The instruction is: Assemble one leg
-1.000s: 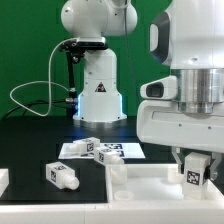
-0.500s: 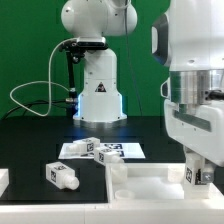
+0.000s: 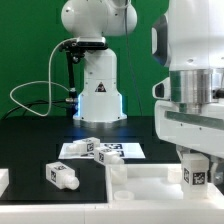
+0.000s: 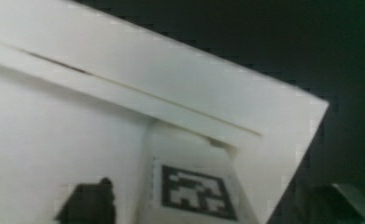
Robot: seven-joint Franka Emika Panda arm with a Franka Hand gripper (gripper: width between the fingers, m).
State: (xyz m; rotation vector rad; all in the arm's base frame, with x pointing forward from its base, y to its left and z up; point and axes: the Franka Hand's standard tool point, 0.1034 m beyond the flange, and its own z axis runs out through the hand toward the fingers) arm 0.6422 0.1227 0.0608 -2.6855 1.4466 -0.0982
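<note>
Three spare legs wait on the table's left — one (image 3: 61,176) lies loose, two rest by the marker board (image 3: 120,151). Far right, the gripper (image 3: 196,172) opens around a leg (image 3: 196,175) upright over the white panel (image 3: 145,182) — probably while fitting it in.

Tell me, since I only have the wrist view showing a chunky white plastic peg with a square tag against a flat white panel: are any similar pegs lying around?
Observer: Yes. A second white plastic leg lies loose on the black table, to the exterior view's left of the large white panel.
Operator: Any more?
Observer: A third and a fourth leg lie at the edge of the marker board, beyond the panel.
</note>
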